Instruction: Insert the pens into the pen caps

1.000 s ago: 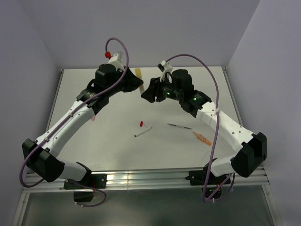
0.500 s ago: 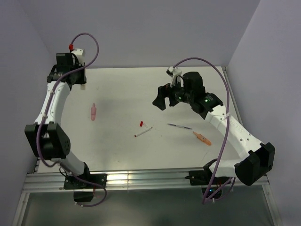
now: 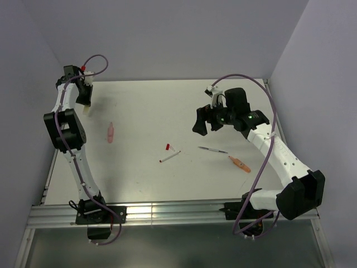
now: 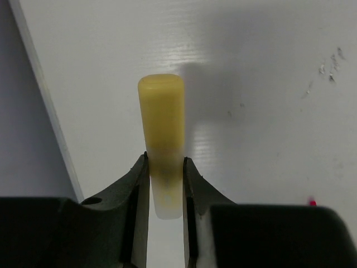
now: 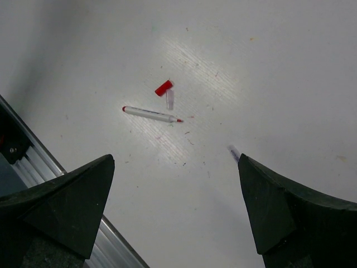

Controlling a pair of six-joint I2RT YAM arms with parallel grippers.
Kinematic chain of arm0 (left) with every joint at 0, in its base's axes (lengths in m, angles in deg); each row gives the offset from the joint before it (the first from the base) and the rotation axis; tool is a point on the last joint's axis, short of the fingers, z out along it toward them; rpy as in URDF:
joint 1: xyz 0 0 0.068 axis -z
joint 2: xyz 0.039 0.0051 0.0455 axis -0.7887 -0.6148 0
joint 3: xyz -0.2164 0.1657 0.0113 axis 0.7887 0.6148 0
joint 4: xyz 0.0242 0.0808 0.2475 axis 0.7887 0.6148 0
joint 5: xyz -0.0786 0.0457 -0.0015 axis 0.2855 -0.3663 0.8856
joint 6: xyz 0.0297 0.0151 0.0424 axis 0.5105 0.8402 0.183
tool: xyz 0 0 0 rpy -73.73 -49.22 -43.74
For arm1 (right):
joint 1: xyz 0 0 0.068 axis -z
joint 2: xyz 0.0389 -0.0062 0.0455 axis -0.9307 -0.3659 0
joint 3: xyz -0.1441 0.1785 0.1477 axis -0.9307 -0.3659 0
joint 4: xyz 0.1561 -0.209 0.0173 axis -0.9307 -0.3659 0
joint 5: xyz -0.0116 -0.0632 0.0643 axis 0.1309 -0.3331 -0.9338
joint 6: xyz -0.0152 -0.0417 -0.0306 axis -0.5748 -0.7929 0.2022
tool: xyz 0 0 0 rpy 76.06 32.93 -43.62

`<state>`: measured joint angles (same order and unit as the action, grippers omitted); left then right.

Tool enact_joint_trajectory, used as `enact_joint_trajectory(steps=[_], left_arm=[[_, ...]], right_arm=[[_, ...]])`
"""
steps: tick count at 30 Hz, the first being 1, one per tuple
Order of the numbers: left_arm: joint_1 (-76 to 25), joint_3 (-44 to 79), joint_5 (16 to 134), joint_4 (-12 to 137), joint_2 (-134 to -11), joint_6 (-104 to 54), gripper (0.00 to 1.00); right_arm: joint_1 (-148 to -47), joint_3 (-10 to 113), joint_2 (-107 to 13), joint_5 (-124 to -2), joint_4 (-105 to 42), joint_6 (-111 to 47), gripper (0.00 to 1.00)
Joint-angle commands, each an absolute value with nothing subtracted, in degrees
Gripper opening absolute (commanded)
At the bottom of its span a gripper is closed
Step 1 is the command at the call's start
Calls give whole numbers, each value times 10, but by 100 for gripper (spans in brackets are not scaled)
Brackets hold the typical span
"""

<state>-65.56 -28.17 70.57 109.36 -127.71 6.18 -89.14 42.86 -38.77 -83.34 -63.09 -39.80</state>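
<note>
Pen point(image 4: 161, 111), yellow, pinched in left tool point(image 4: 165, 160).

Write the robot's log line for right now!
left gripper: shut on yellow pen | right gripper: open | white pen, red cap: on table

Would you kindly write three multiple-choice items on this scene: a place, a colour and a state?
1. Where does the red cap lie? A beside the white pen; B in a cup; C on a blue tray.
2. What colour is the pen in the left gripper? A blue; B yellow; C green.
3. How does the right gripper stand? A shut on a blue pen; B shut, empty; C open, empty.
1 A, they lie close together; 2 B, the left wrist view shows it yellow; 3 C, the jaws stand wide apart, nothing between.
</note>
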Motion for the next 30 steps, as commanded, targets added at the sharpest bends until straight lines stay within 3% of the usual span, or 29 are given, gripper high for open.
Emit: enact_joint_trajectory(steps=[1,10,13,19,23,30], left_arm=[[-665,-325,724,1086,-1309,67,0],[-668,-316,713,1046,-1360,44,0],[-669,-312,713,1041,-1366,34,5],[-678,-298,728,1040,-1371,9,20],[-682,-300,731,1045,-1368,-3,39],[-683,-345,747,1087,-1315,25,51]], right_arm=[[-888,429,-386,-835,-632,-408,100],[-888,429,-398,-837,-633,-408,100],[-888,431,-401,-838,-633,-406,100],[-887,427,-401,-840,-634,-406,100],[-887,425,-396,-838,-635,-404,100],[-886,423,-378,-834,-635,-405,100]])
